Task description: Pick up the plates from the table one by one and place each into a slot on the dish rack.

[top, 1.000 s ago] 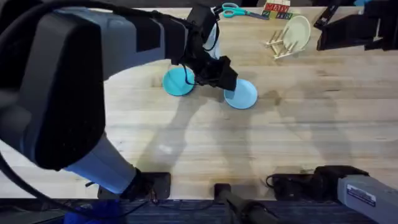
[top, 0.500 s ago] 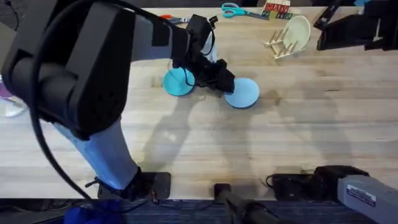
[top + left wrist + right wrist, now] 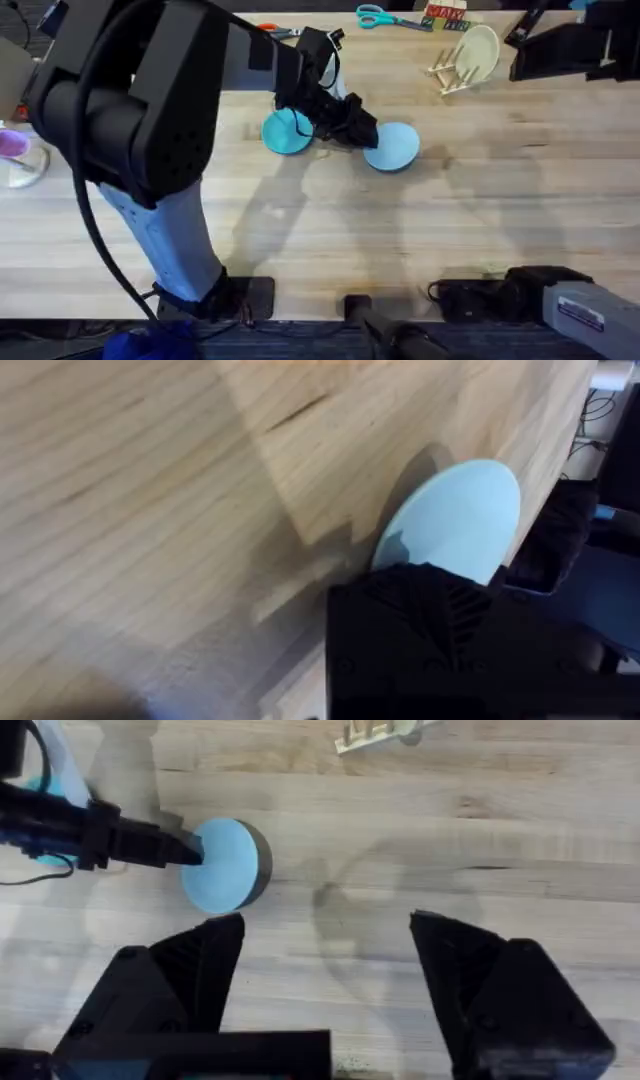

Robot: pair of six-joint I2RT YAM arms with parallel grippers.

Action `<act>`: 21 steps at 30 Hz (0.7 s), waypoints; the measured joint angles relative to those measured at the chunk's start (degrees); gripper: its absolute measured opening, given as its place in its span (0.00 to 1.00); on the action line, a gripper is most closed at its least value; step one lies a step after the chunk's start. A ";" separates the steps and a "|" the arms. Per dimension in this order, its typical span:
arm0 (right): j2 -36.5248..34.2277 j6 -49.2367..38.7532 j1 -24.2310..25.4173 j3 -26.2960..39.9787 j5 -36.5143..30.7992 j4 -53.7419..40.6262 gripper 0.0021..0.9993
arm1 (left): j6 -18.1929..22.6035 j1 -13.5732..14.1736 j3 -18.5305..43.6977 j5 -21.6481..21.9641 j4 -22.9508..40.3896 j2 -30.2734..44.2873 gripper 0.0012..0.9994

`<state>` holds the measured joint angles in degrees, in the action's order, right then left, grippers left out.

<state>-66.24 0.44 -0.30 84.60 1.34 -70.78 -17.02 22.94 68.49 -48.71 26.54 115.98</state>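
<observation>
Plates are my concern, and I start at my left gripper (image 3: 362, 135), which sits low at the near edge of the pale sky blue plate (image 3: 393, 147). In the left wrist view a black finger (image 3: 440, 630) covers that plate's edge, and the right wrist view shows the fingertip touching the rim, but I cannot tell whether the fingers are pinching it or only nudging it. The plate sits tilted on the table (image 3: 480, 230), mid-way across, with the teal-turquoise plate (image 3: 287, 133) just beside the gripper on the other side. I judge both plates light, stiff and smooth, likely to skate on the wood if pushed, so the hold belongs on the thin rim, one finger under the lip and one on top. My right gripper (image 3: 325, 970) hangs high with its fingers spread wide, holding nothing. Farther back to the right stands the dish rack (image 3: 452, 72), already carrying a cream-yellow plate (image 3: 478, 50) upright, well apart from the two blue ones.
</observation>
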 joint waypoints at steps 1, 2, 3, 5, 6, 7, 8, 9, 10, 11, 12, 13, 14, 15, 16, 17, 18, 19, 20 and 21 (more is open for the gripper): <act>0.00 0.19 0.00 0.00 0.00 0.00 0.99 | 0.00 0.00 0.00 0.00 -0.03 0.00 0.04; 0.00 0.42 0.00 0.00 0.00 0.00 0.99 | -0.01 0.00 0.00 0.00 -0.06 0.00 0.04; 0.00 0.64 0.00 0.00 0.00 0.00 0.99 | 0.00 0.00 0.00 0.00 -0.15 0.02 0.04; 0.00 0.86 0.00 0.00 0.00 0.00 0.99 | -0.02 0.00 0.04 -0.21 -0.27 0.23 0.04; 0.00 0.90 0.00 0.00 0.02 0.00 0.99 | -0.02 0.00 0.11 -0.44 -0.41 0.37 0.04; 0.00 0.96 0.00 0.00 0.06 0.00 0.99 | -0.02 0.00 0.17 -0.63 -0.46 0.52 0.04; 0.00 1.07 0.00 0.00 0.27 0.00 1.00 | -0.02 0.00 0.26 -0.87 -0.59 0.68 0.04; 0.00 1.07 0.00 0.00 0.62 0.00 0.99 | -0.04 0.00 0.28 -1.09 -0.72 0.81 0.04; 0.00 1.10 0.00 0.00 1.24 0.00 0.99 | -0.10 0.00 0.28 -1.29 -0.94 0.93 0.04; 0.00 1.11 0.00 0.00 1.84 0.00 0.99 | -0.17 0.00 0.28 -1.54 -1.26 1.06 0.04; 0.00 1.12 0.00 0.00 2.38 0.00 0.99 | -0.17 0.00 0.28 -1.68 -1.52 1.15 0.04; 0.00 1.17 0.00 0.00 2.93 0.00 0.99 | -0.22 0.00 0.28 -1.77 -1.73 1.21 0.04; 0.00 1.28 0.00 0.00 3.58 -0.02 0.99 | -0.24 0.02 0.28 -1.92 -1.91 1.29 0.04; 0.00 2.15 0.00 0.00 4.94 0.00 0.99 | -0.37 0.05 0.21 -2.19 -2.51 1.40 0.04; 0.00 2.44 0.00 0.00 5.44 0.00 1.00 | -0.38 0.07 0.17 -2.19 -2.72 1.40 0.04; 0.00 2.66 0.00 0.00 5.89 -0.02 1.00 | -0.39 0.07 0.13 -2.23 -2.81 1.40 0.04; 0.00 2.92 0.00 0.00 6.48 0.02 1.00 | -0.39 0.07 0.11 -2.27 -2.82 1.40 0.04; 0.00 3.26 0.00 -0.10 6.98 0.13 1.00 | -0.39 0.07 0.07 -2.29 -2.84 1.40 0.04; 0.00 3.72 0.00 -0.39 7.37 0.34 1.00 | -0.39 0.07 0.07 -2.32 -2.86 1.40 0.04; 0.03 4.41 0.00 -0.98 7.73 0.72 1.00 | -0.39 0.07 0.07 -2.32 -2.86 1.40 0.04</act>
<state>-66.21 4.86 -0.30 83.61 9.07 -70.06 -17.41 23.00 68.55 -51.03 23.68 117.38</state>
